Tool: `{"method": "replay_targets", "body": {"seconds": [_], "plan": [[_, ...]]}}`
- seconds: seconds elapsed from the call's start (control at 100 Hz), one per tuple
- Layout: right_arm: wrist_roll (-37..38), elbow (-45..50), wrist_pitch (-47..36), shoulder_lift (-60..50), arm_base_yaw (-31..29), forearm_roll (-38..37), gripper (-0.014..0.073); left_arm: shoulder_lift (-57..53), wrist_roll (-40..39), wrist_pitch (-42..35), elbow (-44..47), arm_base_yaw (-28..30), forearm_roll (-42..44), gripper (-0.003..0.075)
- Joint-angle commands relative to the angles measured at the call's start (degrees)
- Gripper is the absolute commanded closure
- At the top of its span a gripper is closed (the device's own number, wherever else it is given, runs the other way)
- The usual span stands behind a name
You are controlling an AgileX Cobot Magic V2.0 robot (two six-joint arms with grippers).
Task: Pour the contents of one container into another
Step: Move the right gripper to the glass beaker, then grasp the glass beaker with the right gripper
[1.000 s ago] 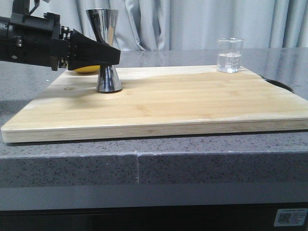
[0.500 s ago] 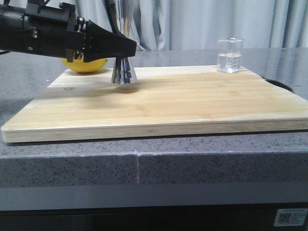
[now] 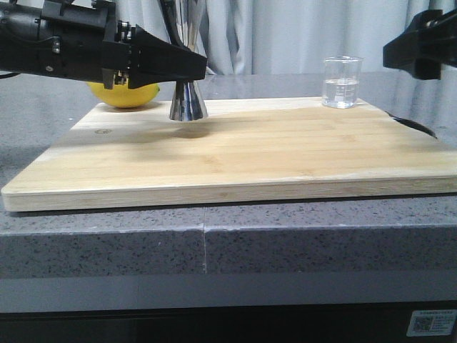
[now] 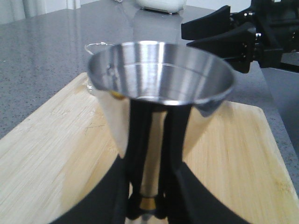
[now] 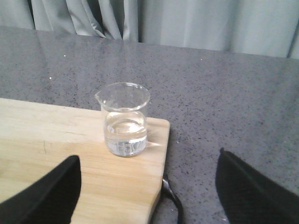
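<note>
My left gripper [image 3: 190,70] is shut on the gold waist of the shiny steel hourglass jigger [image 3: 188,103] and holds it upright, a little above the back left of the wooden board [image 3: 250,157]. In the left wrist view the jigger's open upper cone [image 4: 159,84] fills the frame, with the black fingers [image 4: 135,140] pinching its waist below. The small clear glass beaker [image 3: 341,82], holding some clear liquid, stands on the board's back right corner. My right gripper [image 3: 421,50] hovers open just right of it, apart from it. In the right wrist view the beaker [image 5: 125,119] sits ahead of the wide-open gripper [image 5: 149,191].
A yellow lemon [image 3: 125,94] lies on the board's back left corner, under my left arm. A dark curved object [image 5: 170,196] lies against the board's right edge. The board rests on a speckled grey counter [image 3: 214,243], with grey curtains behind.
The left gripper has lifted the jigger off the board and carried it slightly right. The right gripper has come into the front view at the upper right, near the beaker.
</note>
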Motion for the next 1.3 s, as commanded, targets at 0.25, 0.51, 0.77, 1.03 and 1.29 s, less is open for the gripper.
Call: {"method": "replay_targets", "body": {"seconds": [0.25, 0.51, 0.77, 1.03, 1.29], "plan": [[1.85, -1.33, -17.86, 7.75, 0.03, -0.21, 0.0063, -3.29, -0.6, 6.49, -1.63, -0.58, -4.29, 0.0739], [1.85, -3.43, -20.46, 11.62, 0.03, -1.4, 0.0063, -3.29, -0.6, 6.49, -1.63, -0.58, -4.29, 0.0739], [1.94, -8.32, -17.58, 13.87, 0.03, -2.56, 0.0063, -3.29, -0.6, 6.49, -1.63, -0.58, -4.29, 0.0739], [4.47, -11.61, -17.45, 17.69, 0.03, -4.52, 0.0063, -3.29, -0.6, 6.49, -1.63, -0.58, -4.44, 0.0739], [5.33, -14.76, -16.66, 20.5, 0.03, -5.22, 0.0063, -3.29, -0.6, 6.49, -1.63, -0.58, -4.44, 0.0739]]}}
